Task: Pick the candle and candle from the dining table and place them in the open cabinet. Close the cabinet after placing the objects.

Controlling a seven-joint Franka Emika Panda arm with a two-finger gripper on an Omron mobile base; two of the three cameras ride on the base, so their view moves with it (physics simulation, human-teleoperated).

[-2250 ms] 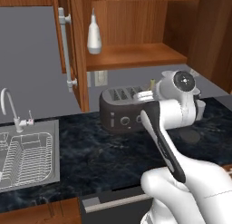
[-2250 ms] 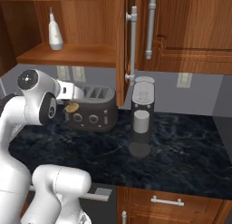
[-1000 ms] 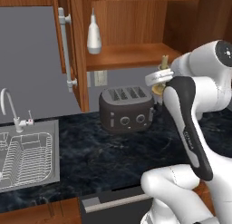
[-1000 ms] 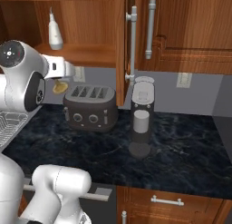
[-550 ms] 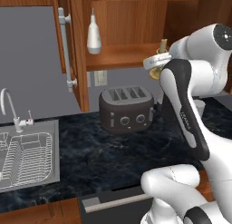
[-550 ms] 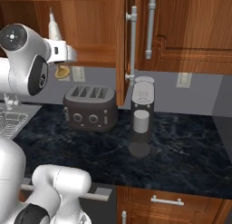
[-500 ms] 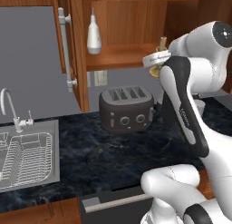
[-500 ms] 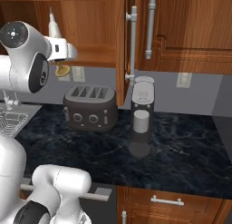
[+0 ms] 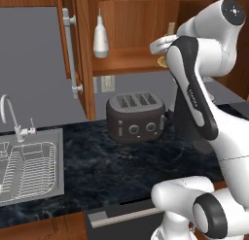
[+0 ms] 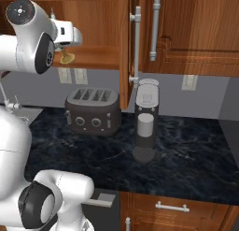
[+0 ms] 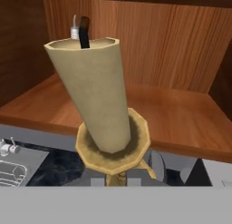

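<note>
Candle [image 11: 93,91] gripped by tool at cabinet [image 9: 131,64] shelf edge; tool itself in plain view.

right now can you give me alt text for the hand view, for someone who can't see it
A pale taper candle with a black wick, in a gold candlestick, fills the foreground, leaning left. It hangs just in front of the edge of the wooden shelf of the open cabinet. Part of a sink shows at lower left.

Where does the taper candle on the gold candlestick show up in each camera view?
Left base view: upper right, the candle pokes up behind the arm at the shelf.
Right base view: upper left, its gold base hangs at the shelf edge.
Hand view: centre, close up.
Shared landmark: the cabinet shelf.
</note>
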